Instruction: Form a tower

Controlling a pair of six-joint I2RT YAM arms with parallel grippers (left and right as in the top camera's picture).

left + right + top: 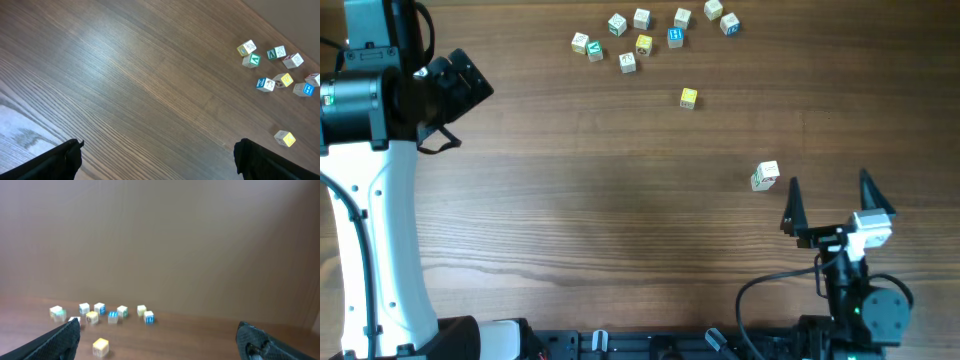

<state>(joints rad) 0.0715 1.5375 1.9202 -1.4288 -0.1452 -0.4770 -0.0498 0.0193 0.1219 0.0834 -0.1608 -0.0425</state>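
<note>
The tower (pixel 765 176) is a short stack of small letter cubes with a pale one on top and green marks lower down, standing right of the table's middle in the overhead view. My right gripper (pixel 828 184) is open just to its right, its left fingertip a short gap from the stack, with nothing between the fingers. The right wrist view shows that same gripper (pixel 157 334) open over bare wood; the tower is out of that view. My left gripper (pixel 160 152) hangs open and empty above the table's left side, far from the tower.
Several loose letter cubes (pixel 642 35) lie scattered at the table's far edge, also visible as cubes (pixel 277 70) in the left wrist view. A single yellow cube (pixel 688 97) sits apart, nearer the middle. The left arm's white base (pixel 380 250) fills the left side.
</note>
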